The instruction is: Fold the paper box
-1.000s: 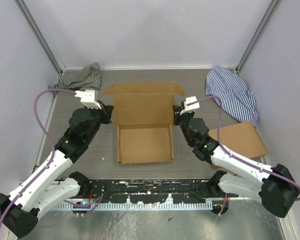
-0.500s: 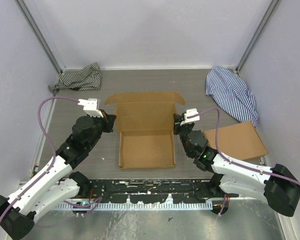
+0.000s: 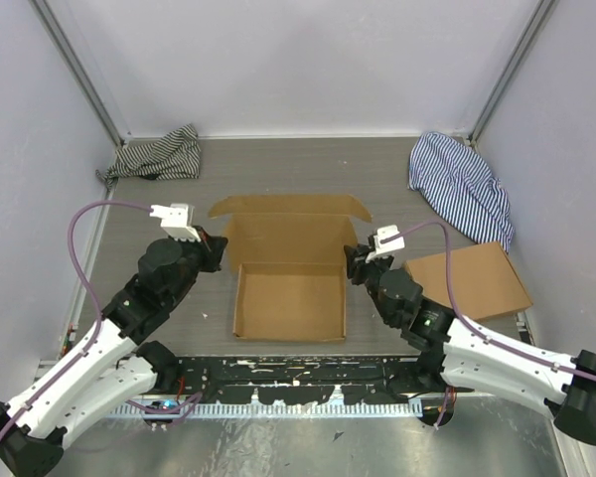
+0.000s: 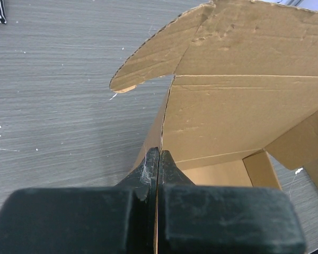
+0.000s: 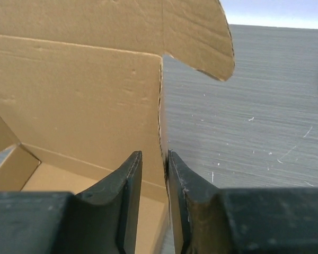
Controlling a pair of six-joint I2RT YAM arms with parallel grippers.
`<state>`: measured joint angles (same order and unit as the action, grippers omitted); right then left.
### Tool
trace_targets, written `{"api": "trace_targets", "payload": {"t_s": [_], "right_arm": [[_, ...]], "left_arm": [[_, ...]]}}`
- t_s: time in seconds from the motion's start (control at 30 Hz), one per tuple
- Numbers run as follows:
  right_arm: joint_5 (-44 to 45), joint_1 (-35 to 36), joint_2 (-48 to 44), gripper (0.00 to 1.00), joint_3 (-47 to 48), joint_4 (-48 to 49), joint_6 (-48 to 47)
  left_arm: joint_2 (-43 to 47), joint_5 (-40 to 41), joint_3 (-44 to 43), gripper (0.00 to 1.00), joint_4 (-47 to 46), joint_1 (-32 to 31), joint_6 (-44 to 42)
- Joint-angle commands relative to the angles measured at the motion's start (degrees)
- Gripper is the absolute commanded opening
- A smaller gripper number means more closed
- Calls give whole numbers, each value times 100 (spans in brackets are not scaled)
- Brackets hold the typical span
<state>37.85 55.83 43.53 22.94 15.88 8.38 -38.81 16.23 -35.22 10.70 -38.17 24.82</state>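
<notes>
The paper box (image 3: 288,298) stands mid-table as an open brown tray, its lid panel and two rounded tabs raised at the far side. My left gripper (image 3: 219,256) is shut on the box's left wall near the back corner; in the left wrist view the fingers (image 4: 159,153) pinch the cardboard edge (image 4: 244,111). My right gripper (image 3: 354,260) is at the right wall. In the right wrist view its jaws (image 5: 153,156) straddle that wall (image 5: 74,95), slightly open, with the wall against the outer finger and a gap to the inner one.
A stack of flat brown cardboard (image 3: 472,278) lies just right of my right arm. A dark striped cloth (image 3: 159,154) lies at the back left, and a blue striped cloth (image 3: 462,184) at the back right. Enclosure walls surround the table, and a black rail (image 3: 298,373) runs along the near edge.
The box and both grippers have moved toward the near edge of the table. The lid panel still stands at the far side.
</notes>
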Motion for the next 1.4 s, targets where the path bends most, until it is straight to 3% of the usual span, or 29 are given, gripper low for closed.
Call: {"api": "trace_targets", "payload": {"t_s": [0.0,0.37,0.73,0.97,1.17,1.37], "right_arm": [[-157,38,-479,34,427,-1131,382],[-752,35,-374,38,1514,-3145,904],[-77,40,288,47,3150,-5011,926],[342,40,552,54,3552,-5297,791],[-458,39,682,51,3811,-5607,838],[-718,38,600,51,3329,-5400,846]], "left_arm": [[150,36,163,0,507,-42,133],[621,-162,292,0,995,-121,488],[649,-284,253,0,1256,-144,565],[707,-258,138,0,1440,-163,594],[606,-233,-125,0,1620,-162,515],[614,-217,-263,0,1638,-164,455]]}}
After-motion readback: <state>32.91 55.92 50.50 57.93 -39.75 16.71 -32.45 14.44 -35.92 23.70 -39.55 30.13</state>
